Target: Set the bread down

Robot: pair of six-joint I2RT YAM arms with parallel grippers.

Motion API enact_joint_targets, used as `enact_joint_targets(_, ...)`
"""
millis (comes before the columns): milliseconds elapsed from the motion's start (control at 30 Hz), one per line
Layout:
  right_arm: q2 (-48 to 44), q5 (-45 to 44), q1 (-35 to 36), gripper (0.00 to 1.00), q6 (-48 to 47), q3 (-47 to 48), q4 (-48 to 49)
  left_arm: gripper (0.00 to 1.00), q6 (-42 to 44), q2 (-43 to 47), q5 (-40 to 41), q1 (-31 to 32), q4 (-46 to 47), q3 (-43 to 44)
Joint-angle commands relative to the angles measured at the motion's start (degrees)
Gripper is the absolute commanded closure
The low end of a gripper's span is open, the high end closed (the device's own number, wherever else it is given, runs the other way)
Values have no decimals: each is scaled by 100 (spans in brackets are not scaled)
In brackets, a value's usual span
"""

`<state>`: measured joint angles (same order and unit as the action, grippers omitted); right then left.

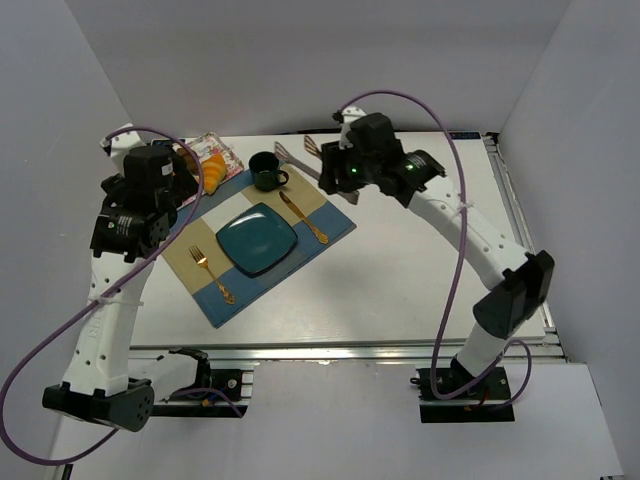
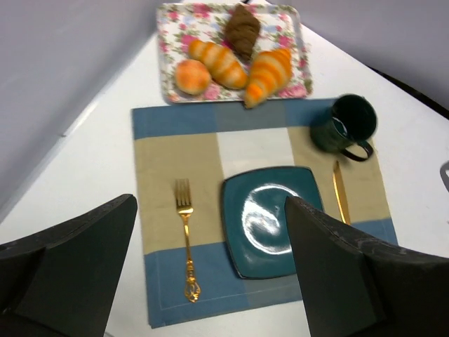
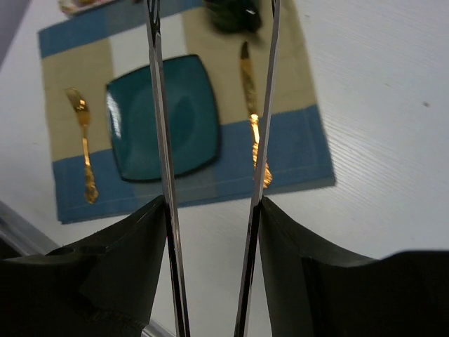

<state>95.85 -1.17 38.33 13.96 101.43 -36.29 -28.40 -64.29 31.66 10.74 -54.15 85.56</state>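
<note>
A small golden-orange ridged croissant point(image 2: 269, 74), likely light, soft and crushable, is seen ahead of the wide-open, empty left claw point(image 2: 210, 267); a gentle mid-body grasp is advised

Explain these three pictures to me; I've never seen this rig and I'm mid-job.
Two robot arms are bolted at the table's near edge. One picture looks down on both. The other two come from cameras on each wrist, with dark fingers at the bottom. On the table are a placemat with a teal plate, fork, knife and green cup. Behind it, a floral tray holds pastries, including the orange croissant. The left gripper is open and empty. The right gripper holds metal tongs, which look empty.
</note>
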Motion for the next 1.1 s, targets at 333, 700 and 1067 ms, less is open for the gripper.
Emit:
enact_joint_targets(333, 2420, -752, 1519, 43, 1408, 3040, 324, 2, -403, -584, 842, -2, -1949, 1770)
enact_joint_targets(700, 3395, -1579, 2205, 43, 1838, 3199, 1625, 2, -280, -461, 710, -2, -2100, 2105)
enact_joint_targets(1067, 4388, -2634, 2399, 44, 2023, 3410, 2671, 2, -183, 197, 350, -2, -1713, 1351)
